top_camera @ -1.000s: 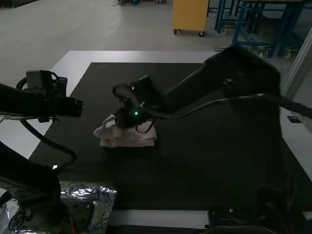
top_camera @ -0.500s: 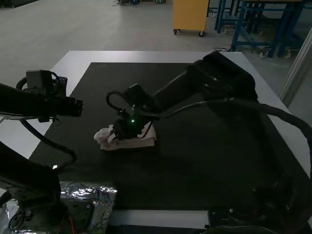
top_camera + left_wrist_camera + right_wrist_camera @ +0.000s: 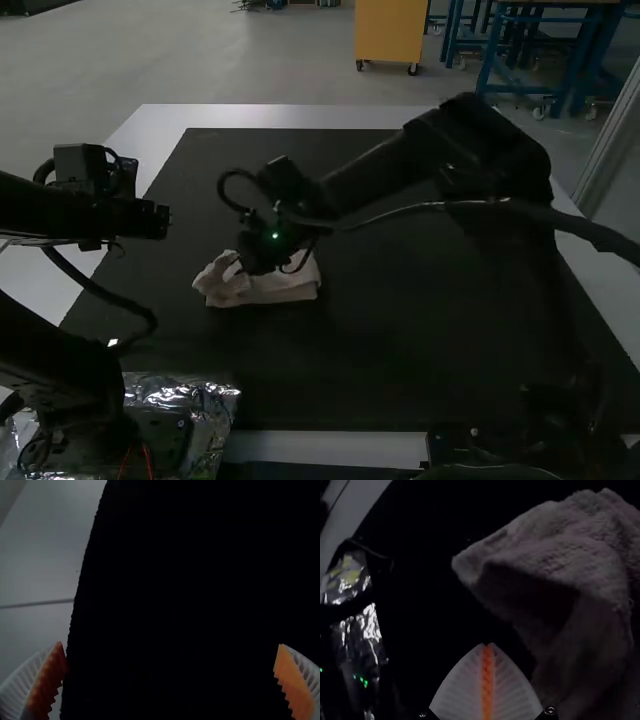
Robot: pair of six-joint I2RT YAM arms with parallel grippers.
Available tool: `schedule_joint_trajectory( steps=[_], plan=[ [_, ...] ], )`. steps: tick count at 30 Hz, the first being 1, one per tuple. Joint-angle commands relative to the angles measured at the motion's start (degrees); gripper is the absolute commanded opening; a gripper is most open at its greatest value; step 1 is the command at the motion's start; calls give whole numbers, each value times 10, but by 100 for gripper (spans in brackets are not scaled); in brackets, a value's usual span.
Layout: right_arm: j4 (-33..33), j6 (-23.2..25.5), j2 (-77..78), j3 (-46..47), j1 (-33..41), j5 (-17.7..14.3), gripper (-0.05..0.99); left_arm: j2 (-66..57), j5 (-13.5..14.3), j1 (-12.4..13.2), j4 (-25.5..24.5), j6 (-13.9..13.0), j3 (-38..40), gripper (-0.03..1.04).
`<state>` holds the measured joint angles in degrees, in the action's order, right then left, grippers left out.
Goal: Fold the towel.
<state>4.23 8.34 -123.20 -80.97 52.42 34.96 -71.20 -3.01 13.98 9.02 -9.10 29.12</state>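
The pale towel [image 3: 275,287] lies folded into a small bundle left of the mat's middle, its left end bunched. My right gripper [image 3: 245,266] is over the towel's left part, its tips hard to make out there. In the right wrist view my right gripper [image 3: 488,645] is shut with its pads together, beside the towel [image 3: 555,575], whose raised corner has a dark hollow under it. My left gripper [image 3: 166,222] is held above the mat's left edge, apart from the towel. In the left wrist view my left gripper [image 3: 172,652] is wide open over the dark mat.
A dark mat [image 3: 400,330] covers most of the white table [image 3: 300,115]. Crinkled foil [image 3: 215,410] lies around the left arm's base at the near left. The right arm spans the mat from the right side, with a cable along it.
The right gripper dipped toward the towel and then rose slightly. The towel's left end has changed shape. The left arm has kept still.
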Motion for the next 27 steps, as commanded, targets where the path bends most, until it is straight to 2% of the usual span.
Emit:
schedule_joint_trajectory(
  steps=[1,13,19,27],
  plan=[
    [2,-3,35,11,-4,27,-2,12,-5,-3,3,5,8,97],
    [-22,-3,103,50,-57,22,-2,11,-6,-3,7,6,10,97],
    [-98,10,92,88,-83,17,-2,11,-5,-3,9,6,8,97],
    [-135,14,43,92,-83,17,-2,11,-5,-3,15,7,8,97]
  ],
)
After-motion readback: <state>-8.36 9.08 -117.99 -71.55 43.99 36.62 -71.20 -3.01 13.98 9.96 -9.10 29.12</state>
